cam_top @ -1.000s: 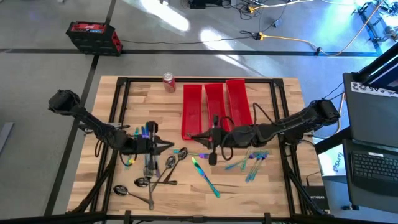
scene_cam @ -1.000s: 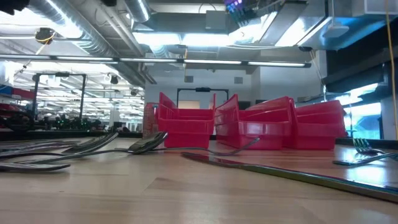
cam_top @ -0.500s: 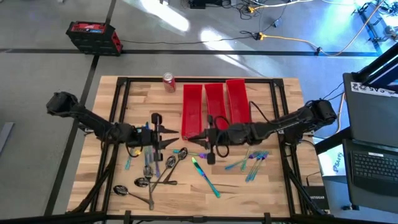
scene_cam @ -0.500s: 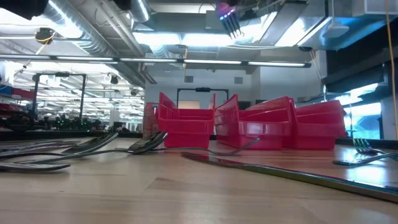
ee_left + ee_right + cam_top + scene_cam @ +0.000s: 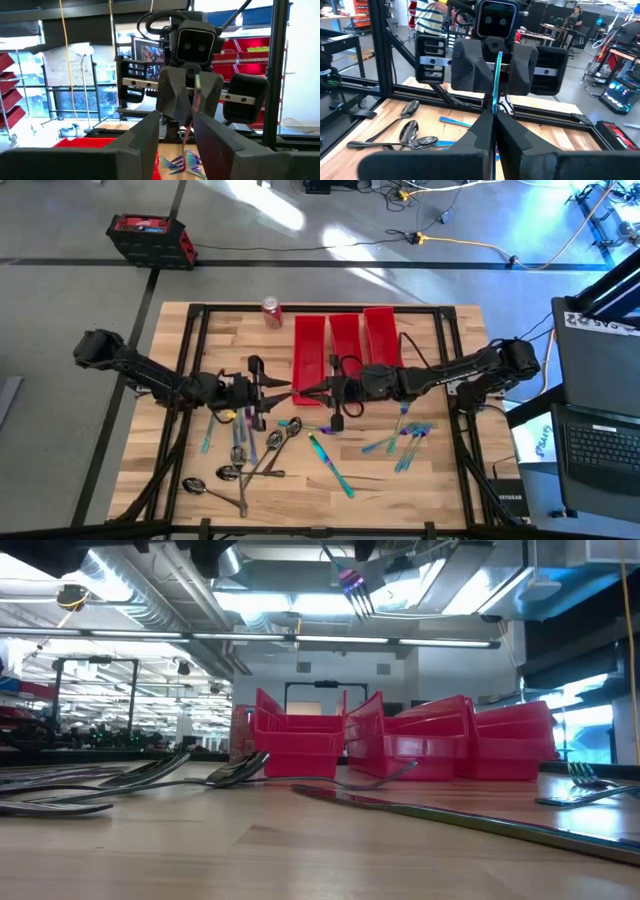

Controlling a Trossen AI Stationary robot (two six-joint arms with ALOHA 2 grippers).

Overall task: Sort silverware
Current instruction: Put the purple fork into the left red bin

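An iridescent teal-purple fork (image 5: 496, 75) hangs high over the table's middle, in front of the red bins, with my right gripper (image 5: 303, 393) shut on it. Its tines (image 5: 356, 598) point down. My left gripper (image 5: 280, 387) faces the right one from the table's left, open, with its fingertips (image 5: 150, 135) just short of the fork (image 5: 192, 107). I cannot tell whether they touch it. More silverware lies flat on the wood: spoons (image 5: 285, 430) at centre left, forks (image 5: 405, 435) at the right, and one long piece (image 5: 330, 460) near the front. My right gripper pinches the fork's handle (image 5: 494, 107) between its two fingers. The fingers are level and come from the table's right, lying across the handle. The fork stands roughly upright, one end above the fingers and the tines below, lifted clear of the table.
Three long red bins (image 5: 345, 345) stand side by side at the far centre, just beyond both grippers. A red soda can (image 5: 271, 311) stands at the far edge, left of the bins. More spoons (image 5: 230, 475) lie near the front left. A black frame (image 5: 455, 380) borders the tabletop.
My left gripper has moved toward the table's far edge and opened. My right gripper has carried the fork toward the table's left, to meet it. In the low view the tines have come further down into sight.
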